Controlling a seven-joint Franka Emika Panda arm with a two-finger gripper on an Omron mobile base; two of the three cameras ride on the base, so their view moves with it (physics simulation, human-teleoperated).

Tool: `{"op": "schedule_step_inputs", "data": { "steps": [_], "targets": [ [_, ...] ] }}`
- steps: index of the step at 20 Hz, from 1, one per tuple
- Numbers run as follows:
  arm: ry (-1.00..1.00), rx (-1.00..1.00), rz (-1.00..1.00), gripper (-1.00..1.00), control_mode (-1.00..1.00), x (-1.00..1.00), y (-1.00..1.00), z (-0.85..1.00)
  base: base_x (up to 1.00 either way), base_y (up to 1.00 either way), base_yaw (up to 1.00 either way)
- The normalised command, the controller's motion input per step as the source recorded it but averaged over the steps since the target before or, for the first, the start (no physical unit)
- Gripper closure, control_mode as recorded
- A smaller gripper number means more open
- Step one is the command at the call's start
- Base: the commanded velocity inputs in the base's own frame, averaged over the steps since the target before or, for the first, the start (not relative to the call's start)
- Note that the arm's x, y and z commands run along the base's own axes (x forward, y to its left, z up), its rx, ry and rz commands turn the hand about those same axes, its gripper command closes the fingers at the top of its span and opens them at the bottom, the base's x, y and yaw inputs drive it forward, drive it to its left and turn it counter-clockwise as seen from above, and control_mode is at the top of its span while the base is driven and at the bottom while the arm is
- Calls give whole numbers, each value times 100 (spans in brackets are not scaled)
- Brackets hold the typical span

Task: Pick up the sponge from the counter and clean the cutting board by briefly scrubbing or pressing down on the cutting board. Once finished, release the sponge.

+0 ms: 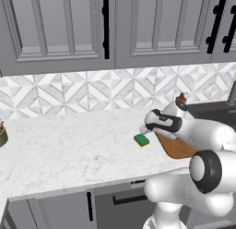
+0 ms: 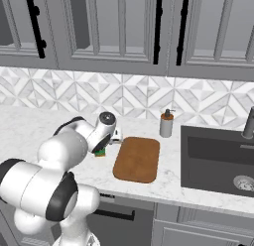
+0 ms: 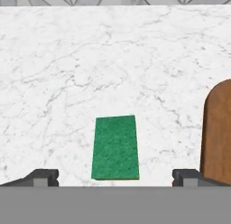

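Pincer (image 3: 115, 177) open above sponge (image 3: 115, 147) — untouched.

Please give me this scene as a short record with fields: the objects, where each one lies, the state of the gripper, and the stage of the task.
sponge: small green-topped rectangular sponge lying flat on the counter, left of the board, apart from it
cutting board: flat orange-brown wooden board, nothing on it
counter: white marble-look worktop
gripper: two-finger gripper open, above the sponge, fingertips either side, holding nothing
other: soap dispenser behind the board; dark sink to its right
stage: sponge not yet grasped
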Motion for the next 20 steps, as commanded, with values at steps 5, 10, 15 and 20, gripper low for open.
{"op": "schedule_step_inputs", "data": {
  "steps": [5, 10, 15, 20],
  "targets": [
    [-14, -9, 1, -100, -100, -21, 15, -42, 0, 0, 0],
    [-4, -5, 3, -100, -100, -24, 0, -35, 0, 0, 0],
    [10, 0, 0, -100, -100, 0, 1, -12, 0, 0, 0],
    [12, 0, 0, -100, -100, 0, -3, -6, 0, 0, 0]
  ]
}}
